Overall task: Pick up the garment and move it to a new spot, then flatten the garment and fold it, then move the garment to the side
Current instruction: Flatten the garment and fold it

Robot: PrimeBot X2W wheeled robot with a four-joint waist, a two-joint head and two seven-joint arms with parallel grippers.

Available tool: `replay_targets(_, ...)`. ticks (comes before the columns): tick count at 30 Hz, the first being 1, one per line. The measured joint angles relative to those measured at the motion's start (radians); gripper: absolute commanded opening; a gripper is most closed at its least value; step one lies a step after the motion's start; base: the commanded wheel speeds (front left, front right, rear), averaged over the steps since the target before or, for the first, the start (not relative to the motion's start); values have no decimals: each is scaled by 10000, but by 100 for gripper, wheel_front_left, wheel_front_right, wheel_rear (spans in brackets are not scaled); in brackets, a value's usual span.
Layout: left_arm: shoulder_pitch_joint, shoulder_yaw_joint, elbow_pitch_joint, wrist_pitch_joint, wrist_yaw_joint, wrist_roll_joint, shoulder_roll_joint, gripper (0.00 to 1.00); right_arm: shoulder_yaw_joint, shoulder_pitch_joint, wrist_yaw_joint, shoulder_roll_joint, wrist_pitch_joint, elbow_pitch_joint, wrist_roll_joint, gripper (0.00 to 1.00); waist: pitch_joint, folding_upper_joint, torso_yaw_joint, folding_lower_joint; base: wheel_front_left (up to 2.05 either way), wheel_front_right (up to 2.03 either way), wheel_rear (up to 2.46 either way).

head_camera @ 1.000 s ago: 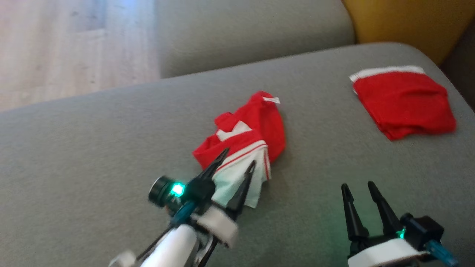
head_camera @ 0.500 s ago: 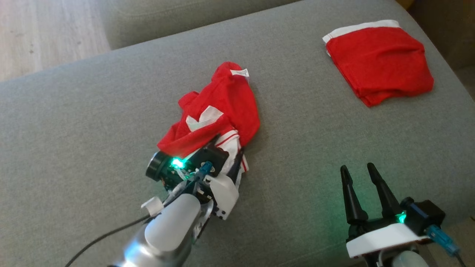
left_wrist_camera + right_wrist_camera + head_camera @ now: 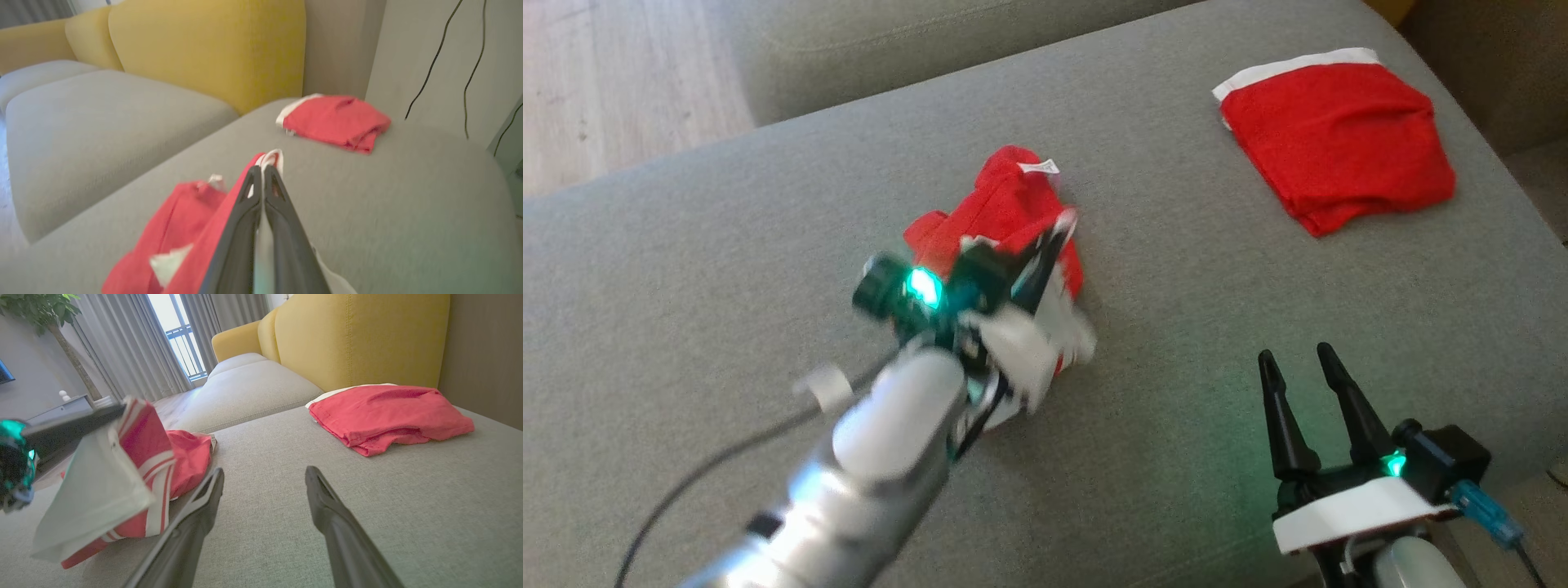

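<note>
Pinching crumpled red-white garment point(image 3: 1005, 204) — left gripper point(image 3: 262, 171) over nubby grey cushion point(image 3: 727, 245).

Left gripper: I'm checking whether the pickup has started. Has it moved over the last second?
Yes. The left gripper has shut on the crumpled garment and lifted its edge, drawing nearer the folded red garment at the head view's upper right.

Both the left gripper point(image 3: 261, 169) and right gripper point(image 3: 1294, 353) have two long, tapered black fingers with cut-outs near the tips. Right unit: white base plate point(image 3: 1347, 510), green light point(image 3: 1395, 465), translucent blue plug point(image 3: 1486, 510). The left forearm point(image 3: 882, 441) is pale silver-white, with a thin dark cable point(image 3: 735, 441) alongside.
</note>
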Motion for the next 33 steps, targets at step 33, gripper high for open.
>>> replay_targets(33, 55, 3112, 640, -1461, -132, -4633, 917, 0, -470, 333, 0, 84, 0, -257, -13, 100, -353, 0, 943, 0, 0, 0, 0)
